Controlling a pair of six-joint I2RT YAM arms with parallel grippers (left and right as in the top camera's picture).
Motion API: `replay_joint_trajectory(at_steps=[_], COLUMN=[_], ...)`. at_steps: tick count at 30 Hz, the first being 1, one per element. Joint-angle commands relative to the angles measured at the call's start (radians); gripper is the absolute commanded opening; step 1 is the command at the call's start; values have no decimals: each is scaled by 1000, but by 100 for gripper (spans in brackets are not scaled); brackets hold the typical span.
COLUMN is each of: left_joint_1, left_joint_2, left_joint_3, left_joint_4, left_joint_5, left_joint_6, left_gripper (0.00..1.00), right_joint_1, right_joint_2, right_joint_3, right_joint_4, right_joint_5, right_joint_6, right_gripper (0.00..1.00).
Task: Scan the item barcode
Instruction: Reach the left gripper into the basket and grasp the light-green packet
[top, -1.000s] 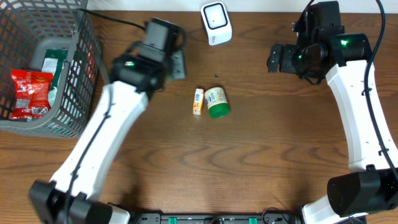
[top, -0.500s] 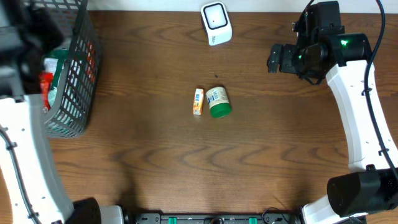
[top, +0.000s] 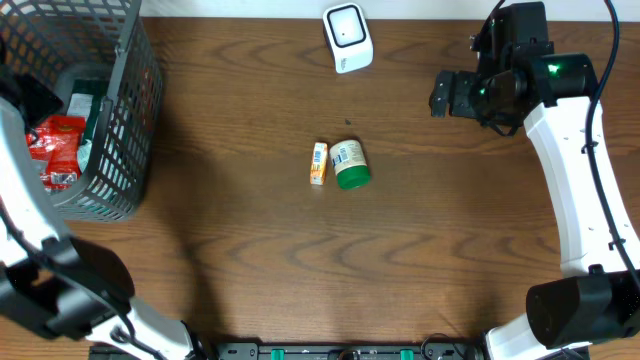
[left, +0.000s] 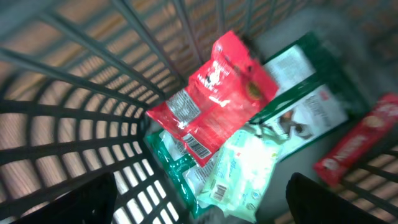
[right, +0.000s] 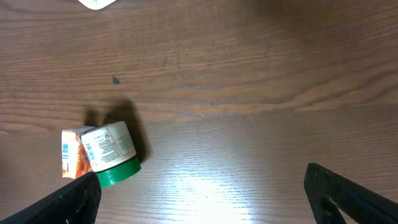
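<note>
Left arm swung off the table centre to the grey wire-mesh basket (top: 128, 120) at far left since a second ago; right arm, small orange carton and jar hadn't shifted. Overhead: white boxy barcode scanner (top: 347, 37) sat at the top edge of the brown wooden table (top: 420, 250). The green-lidded white-labelled jar (top: 349, 164) lay on its side mid-table, with the small orange carton (top: 318, 163) tight against its left; I couldn't resolve whether they touched. Those two looked like the unscanned items. Right gripper (top: 445, 93) hung near the scanner, well apart from both. Left wrist: left gripper (left: 202, 183) was above the basket mouth, fingers (left: 81, 199) spread wide with nothing between them. Below lay a red foil pouch (left: 217, 93), a green-and-white packet (left: 305, 112), a pale green pouch (left: 242, 168) and a red bar wrapper (left: 357, 140). Risk: the spread jaws could hook the mesh wall on the way in and drag or tip the basket. Right wrist: right gripper (right: 200, 173) was open and empty, looking down on jar (right: 111, 154) and carton (right: 73, 152). Risks: a jar lying on its side would roll if nudged off-axis. The tight pairing meant a finger going for one could shove the other. A grip over the label would hide the barcode from the scanner. Both arms converging mid-table could clash.
</note>
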Motion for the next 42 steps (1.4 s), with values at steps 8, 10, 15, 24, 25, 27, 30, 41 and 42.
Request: replay_joint_trajectory(at_steps=[8, 10, 15, 24, 25, 27, 30, 41, 42], left_joint_1=[3, 3, 3, 3, 3, 3, 3, 4, 4], left_joint_2=[243, 281, 381, 443, 443, 443, 442, 258, 223], left_joint_3=[-5, -5, -5, -6, -7, -7, -7, 3, 3], left_joint_4=[-38, -47, -58, -63, -66, -71, -76, -72, -65], left_joint_5=[174, 219, 263, 277, 277, 277, 285, 287, 287], left_joint_6=[0, 12, 26, 37, 37, 36, 36, 36, 36], left_gripper=[92, 93, 93, 92, 89, 83, 51, 14, 14], right_joint_1=[1, 1, 2, 2, 2, 2, 1, 1, 1], right_joint_2=[4, 4, 4, 4, 4, 4, 4, 4, 4], right_joint_3=[18, 18, 18, 18, 18, 18, 18, 18, 18], right_joint_4=[-1, -1, -1, -1, -1, -1, -1, -1, -1], right_joint_5=[-5, -4, -4, -4, -4, -4, -4, -4, -4], right_joint_6=[-10, -10, -10, -10, -10, -10, -10, -10, -10], right_gripper=[99, 99, 99, 99, 99, 99, 99, 99, 99])
